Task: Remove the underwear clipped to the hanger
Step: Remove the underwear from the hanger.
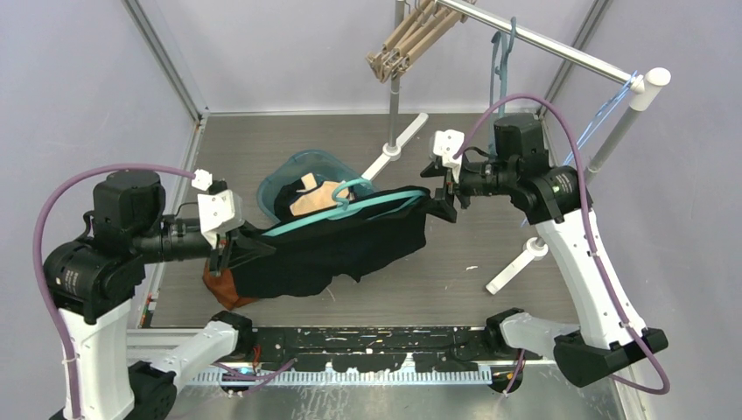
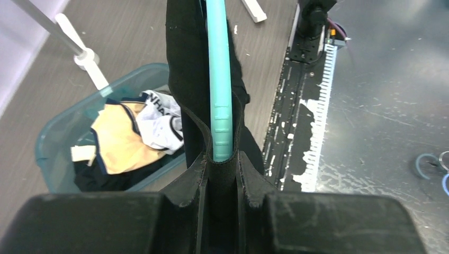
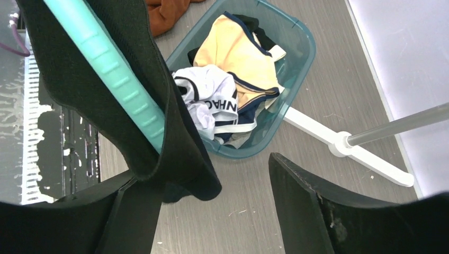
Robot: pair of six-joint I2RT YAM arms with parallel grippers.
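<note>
Each arm, left (image 1: 92, 267) and right (image 1: 560, 197), pairs white angular links with black cylindrical joint housings. A purple cable (image 1: 525, 96) loops along each. White brackets (image 1: 219, 210) cap the wrists. The fingers (image 3: 317, 211) are matte black, wedge-shaped, scuffed.

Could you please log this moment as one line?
left fingers: shut on hanger | right fingers: open beside underwear | underwear: on hanger

A teal bin (image 3: 308, 50) of clothes (image 3: 238, 55) sits beside the rack's white foot (image 3: 344, 144).
</note>
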